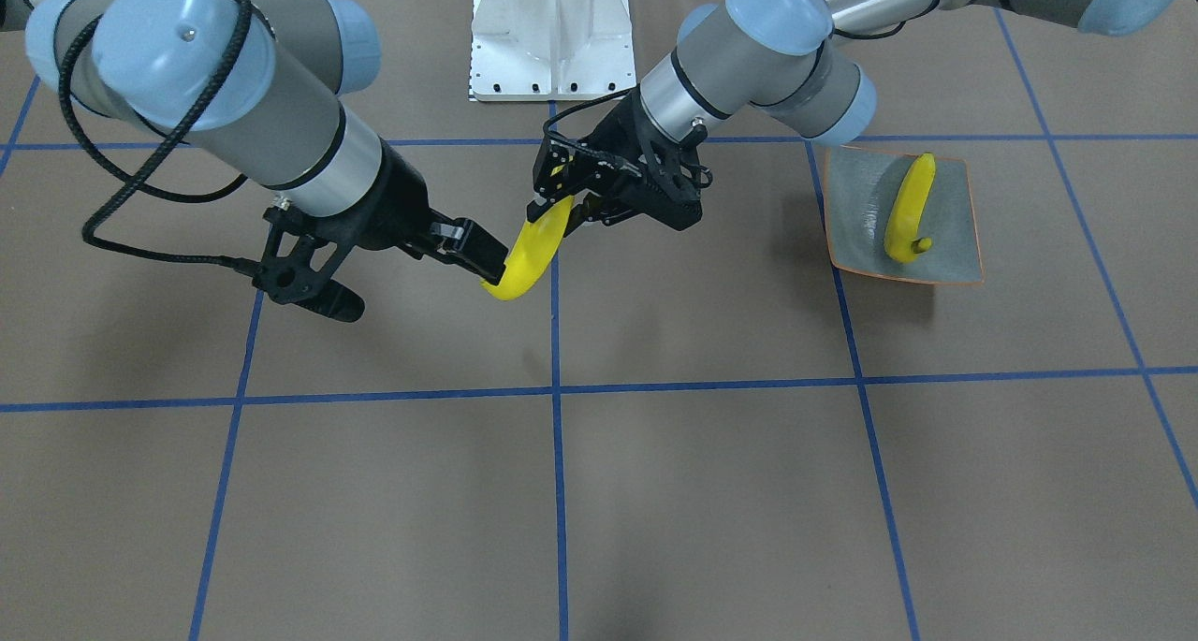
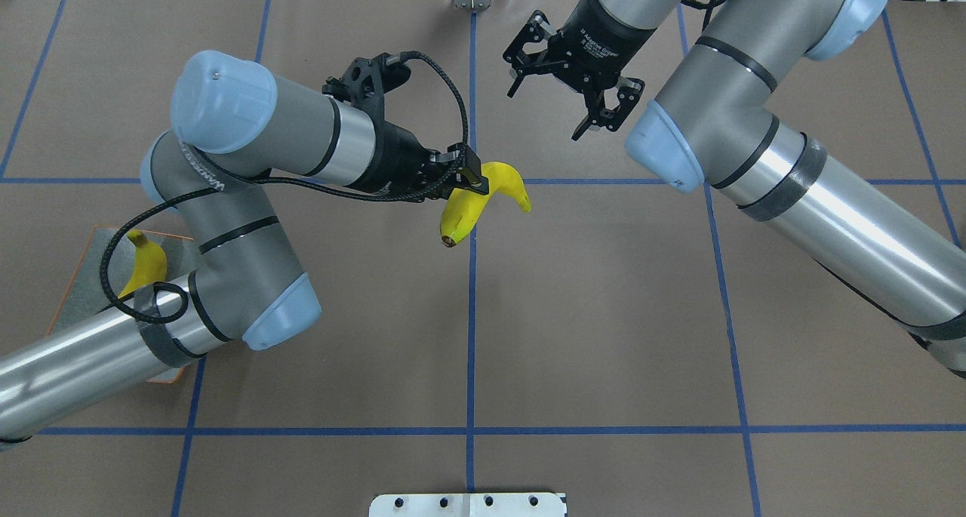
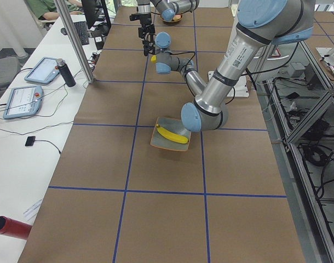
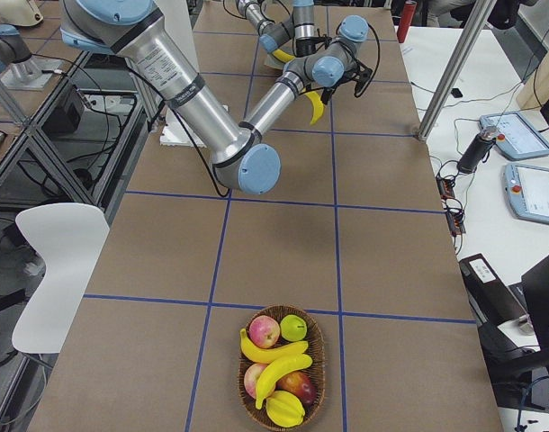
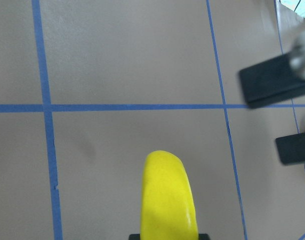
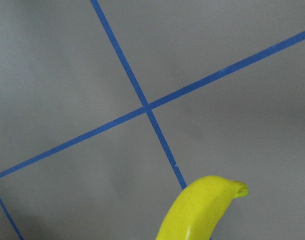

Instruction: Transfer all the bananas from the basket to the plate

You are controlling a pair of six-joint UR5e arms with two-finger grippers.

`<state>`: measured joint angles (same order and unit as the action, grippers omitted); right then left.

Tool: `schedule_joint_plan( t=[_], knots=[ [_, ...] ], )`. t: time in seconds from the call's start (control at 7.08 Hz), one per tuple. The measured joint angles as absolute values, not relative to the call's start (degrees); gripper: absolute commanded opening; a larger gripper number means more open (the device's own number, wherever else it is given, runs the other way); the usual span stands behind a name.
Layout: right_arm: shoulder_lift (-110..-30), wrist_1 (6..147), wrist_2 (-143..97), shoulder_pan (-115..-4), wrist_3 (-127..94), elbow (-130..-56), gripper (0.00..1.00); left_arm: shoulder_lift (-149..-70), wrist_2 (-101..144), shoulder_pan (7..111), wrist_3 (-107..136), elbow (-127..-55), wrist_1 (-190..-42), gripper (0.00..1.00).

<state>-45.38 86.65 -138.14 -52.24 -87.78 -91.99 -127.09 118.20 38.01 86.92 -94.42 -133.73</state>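
Note:
My left gripper [image 2: 469,179] is shut on the middle of a yellow banana [image 2: 468,211] held in the air over the table's centre line. The right gripper [image 2: 545,113] is open just beyond it; its two fingers [image 5: 272,85] stand apart with nothing between them. That banana's stem end [image 6: 202,210] shows low in the right wrist view. A second banana [image 1: 910,206] lies on the grey-blue, orange-rimmed plate [image 1: 945,248] on my left side. The wicker basket [image 4: 321,360], at the table's right end, holds two bananas [image 4: 276,364] among other fruit.
A red apple [image 4: 264,331] and a green one [image 4: 293,326] sit in the basket. The white robot base [image 1: 547,33] is at the table's near edge. A metal post [image 4: 445,81] and tablets [image 4: 517,135] stand along the far side.

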Motion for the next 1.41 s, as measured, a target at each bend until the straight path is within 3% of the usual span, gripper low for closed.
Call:
schedule_joint_plan(
  t=[0.57,0.85,1.13,1.41],
  knots=[
    [-46.6,86.6,-137.9,-53.5,-87.1,-91.9,1.00,-107.7,116.8,40.3,119.0,-112.7,-136.8,0.00],
    [-46.8,86.5,-137.6,-53.5,-87.0,-91.7,1.00,-94.7,114.5,40.8,131.3,-116.9,-147.3,0.00],
    [-46.8,86.5,-137.1,-53.3,-87.0,-91.6,1.00,-83.5,111.8,41.9,140.5,-115.2,-162.1,0.00],
    [-46.8,86.5,-137.0,-53.1,-87.1,-91.7,1.00,-78.9,109.3,42.4,147.2,-106.0,-178.5,0.00]
  ],
)
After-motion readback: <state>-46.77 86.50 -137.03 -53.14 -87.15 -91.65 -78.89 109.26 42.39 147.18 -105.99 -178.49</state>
